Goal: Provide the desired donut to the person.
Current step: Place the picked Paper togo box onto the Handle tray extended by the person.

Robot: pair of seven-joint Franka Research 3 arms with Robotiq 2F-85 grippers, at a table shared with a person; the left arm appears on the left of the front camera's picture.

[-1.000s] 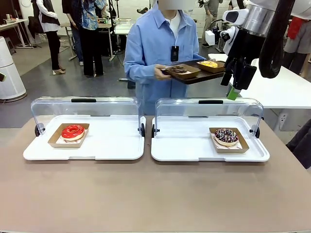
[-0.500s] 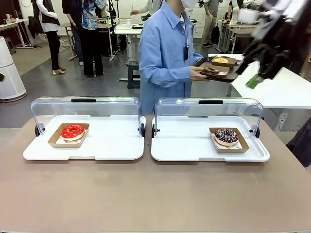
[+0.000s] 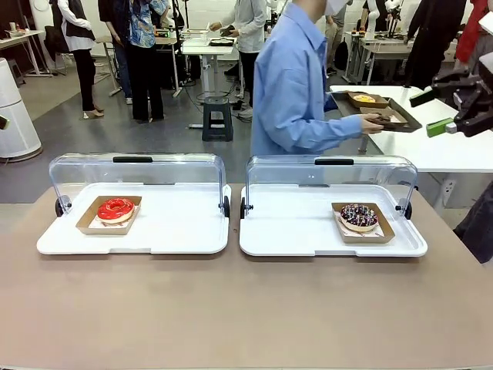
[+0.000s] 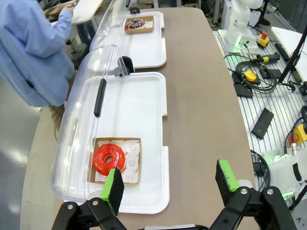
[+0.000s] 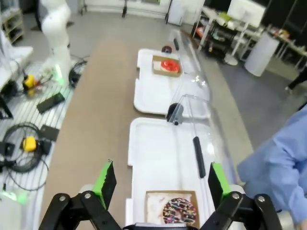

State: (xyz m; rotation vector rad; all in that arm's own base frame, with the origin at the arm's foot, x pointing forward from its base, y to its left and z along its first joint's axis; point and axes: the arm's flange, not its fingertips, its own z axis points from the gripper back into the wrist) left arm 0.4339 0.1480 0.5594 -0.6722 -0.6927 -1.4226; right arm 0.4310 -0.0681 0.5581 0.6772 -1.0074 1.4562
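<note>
Meanwhile, both hands gape wide above a brown table (image 3: 246, 308) holding two white trays (image 3: 177, 231), in a busy workroom.

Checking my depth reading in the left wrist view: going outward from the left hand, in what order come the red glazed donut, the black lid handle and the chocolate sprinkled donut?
1. Red glazed donut, just ahead of the left hand, near tray.
2. Black lid handle, farther along that tray's clear cover.
3. Chocolate sprinkled donut, far tray.

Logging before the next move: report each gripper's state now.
Left gripper: open, holding nothing.
Right gripper: open, holding nothing.
</note>
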